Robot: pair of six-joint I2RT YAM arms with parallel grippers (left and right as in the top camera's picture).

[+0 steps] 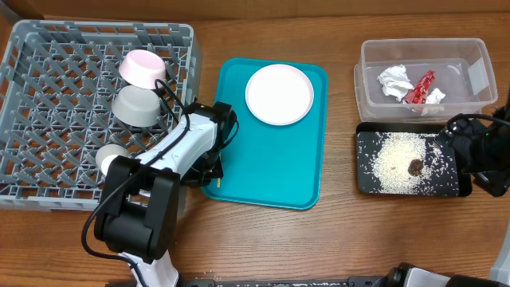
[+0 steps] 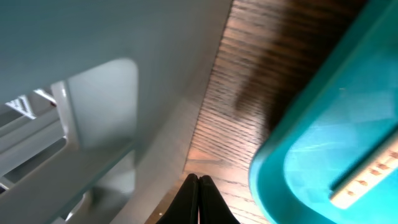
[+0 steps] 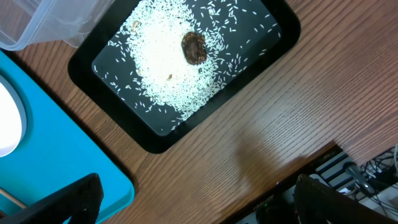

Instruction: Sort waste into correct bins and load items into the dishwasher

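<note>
I see my left gripper [image 2: 198, 186] pinched shut between the dish rack [image 1: 48, 119] and the teal tray [image 1: 239, 159], where the wooden stick [image 2: 367, 177] and the plate [image 1: 279, 94] lie. My right gripper [image 3: 199, 208] hangs wide open beside the black tray [image 3: 155, 142] of rice [image 3: 168, 68].

The left arm [image 1: 187, 143] reaches forward with its wrist bent down, and the left claw [image 2: 198, 186] is pinched closed on nothing. The right arm [image 1: 478, 147] is raised, and the right claw [image 3: 196, 186] is spread wide and empty.
</note>
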